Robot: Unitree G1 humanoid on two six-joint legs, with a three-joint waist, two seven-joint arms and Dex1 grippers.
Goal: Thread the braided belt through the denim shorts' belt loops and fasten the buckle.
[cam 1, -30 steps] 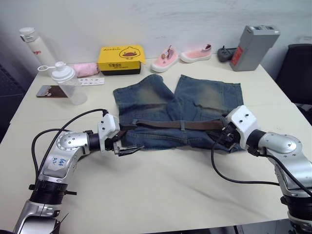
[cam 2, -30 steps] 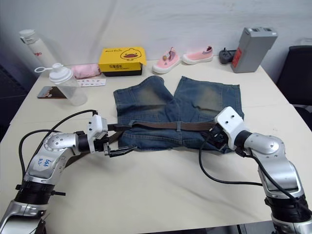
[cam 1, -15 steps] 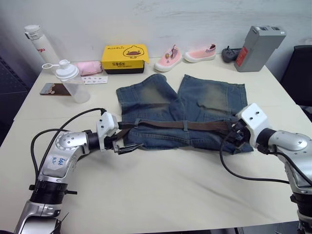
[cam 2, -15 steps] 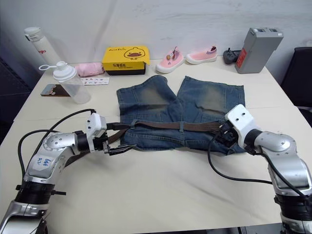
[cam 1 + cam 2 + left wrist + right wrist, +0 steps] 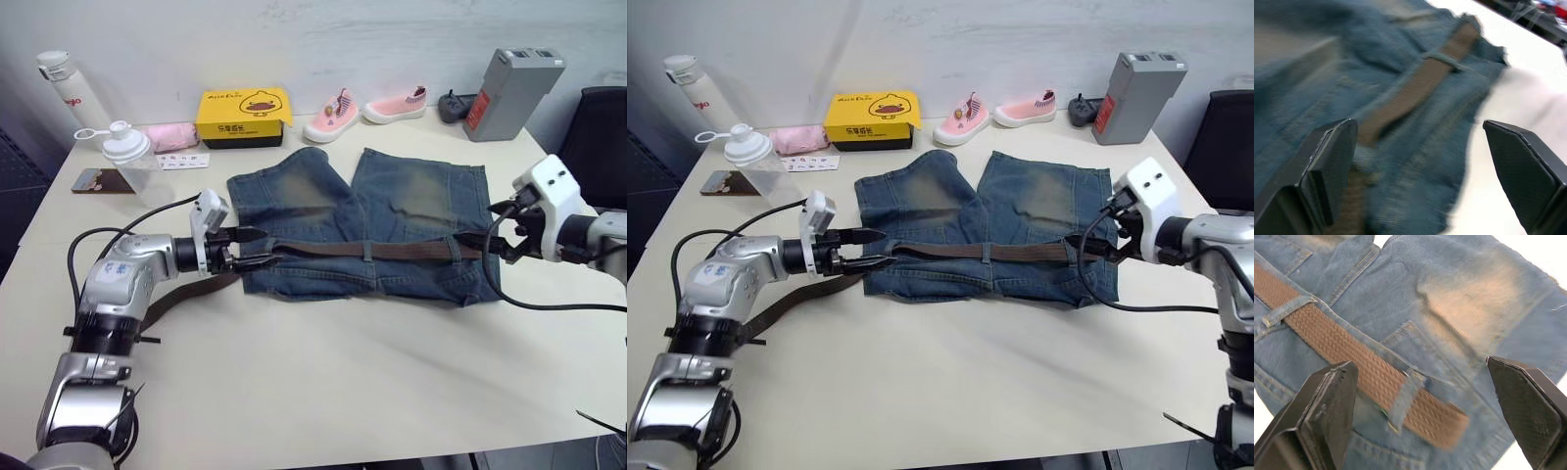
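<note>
From the head cam I've got the denim shorts point(image 5: 367, 220) flat mid-table, waistband toward me, legs pointing away. The braided belt point(image 5: 392, 251) runs across the waistband, under a belt loop point(image 5: 366, 252) near the centre, and its free tail trails off the shorts' left edge, diagonally over the table point(image 5: 323, 382) and under my left forearm.

R wrist cam gives what the head cam can't: the woven texture close up, the belt passing under two belt loops, one point(image 5: 1284, 311) further along the band and one point(image 5: 1402, 399) close to where the strap ends on the denim. Can't make out the buckle in any view.

L wrist cam is blurred but shows the strap going under a loop point(image 5: 1449, 61) w/ the shorts' edge and bare table beyond.

Left gripper point(image 5: 247, 247): forearm low over the table, fingers pointing right along the waistband at the shorts' left edge, jaws spread wide, holding nothing; belt lies between and below them.

Right gripper point(image 5: 502, 227): arm reaching in from the right, raised just off the shorts' right edge, pointing left. Jaws wide apart, nothing held.
</note>
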